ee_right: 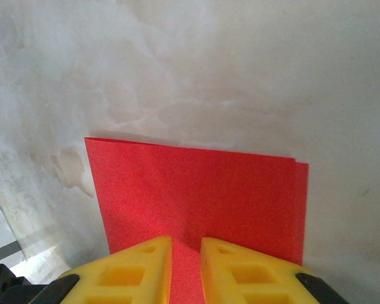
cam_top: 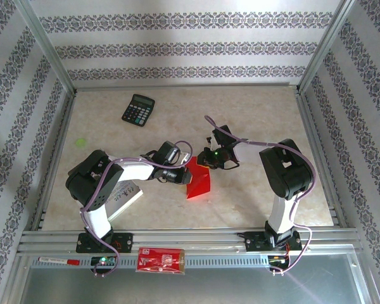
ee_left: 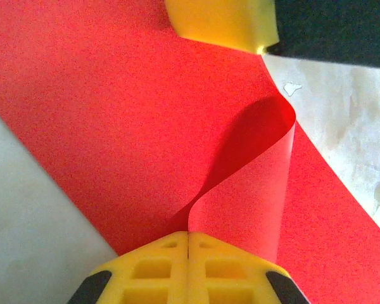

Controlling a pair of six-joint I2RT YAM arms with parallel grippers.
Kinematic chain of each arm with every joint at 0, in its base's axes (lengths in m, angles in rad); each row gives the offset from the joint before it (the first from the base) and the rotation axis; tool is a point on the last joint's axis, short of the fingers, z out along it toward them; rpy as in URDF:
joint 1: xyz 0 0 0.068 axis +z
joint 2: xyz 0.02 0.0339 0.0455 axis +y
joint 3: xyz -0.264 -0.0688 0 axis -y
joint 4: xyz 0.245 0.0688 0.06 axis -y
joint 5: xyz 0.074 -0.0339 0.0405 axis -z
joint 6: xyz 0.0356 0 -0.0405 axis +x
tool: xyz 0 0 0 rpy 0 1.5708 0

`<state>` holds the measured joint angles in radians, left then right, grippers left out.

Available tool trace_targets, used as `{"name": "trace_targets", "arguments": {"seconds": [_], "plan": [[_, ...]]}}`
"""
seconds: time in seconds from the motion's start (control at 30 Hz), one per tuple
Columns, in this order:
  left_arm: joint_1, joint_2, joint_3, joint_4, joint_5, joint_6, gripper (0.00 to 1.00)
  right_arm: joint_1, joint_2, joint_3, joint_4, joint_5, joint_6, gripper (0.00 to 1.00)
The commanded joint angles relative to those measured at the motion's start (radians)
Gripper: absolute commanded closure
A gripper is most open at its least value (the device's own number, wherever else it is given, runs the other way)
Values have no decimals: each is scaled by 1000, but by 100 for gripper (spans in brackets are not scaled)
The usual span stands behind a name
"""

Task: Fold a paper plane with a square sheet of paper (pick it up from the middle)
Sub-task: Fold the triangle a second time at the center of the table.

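Top external view has the square sheet of paper lying near the middle of the tabletop, between the left tool and the right tool, well apart from the calculator. In the left wrist view, the left tool is pressed together on a flap of the sheet, which curls up off the flat part. In the right wrist view, the right tool stands slightly spread at the near edge of the sheet, pinching nothing and seemingly pressing it down; the sheet looks doubled at its right edge. This reads as an early fold in progress. The next move likely calls for carrying the pinched flap across squarely while the right tool anchors the sheet, then flattening a crease.
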<state>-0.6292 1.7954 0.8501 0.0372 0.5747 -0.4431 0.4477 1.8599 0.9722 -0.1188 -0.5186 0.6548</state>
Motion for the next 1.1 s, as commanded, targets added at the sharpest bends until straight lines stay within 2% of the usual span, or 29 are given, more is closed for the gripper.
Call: {"name": "trace_targets", "arguments": {"seconds": [0.0,1.07], "plan": [[-12,0,-26,-45,-19,-6,100,5,38,-28,-45,35,-2,77],[-26,-18,-39,-26,8,-43,100,6,35,-33,-43,37,-1,77]]}}
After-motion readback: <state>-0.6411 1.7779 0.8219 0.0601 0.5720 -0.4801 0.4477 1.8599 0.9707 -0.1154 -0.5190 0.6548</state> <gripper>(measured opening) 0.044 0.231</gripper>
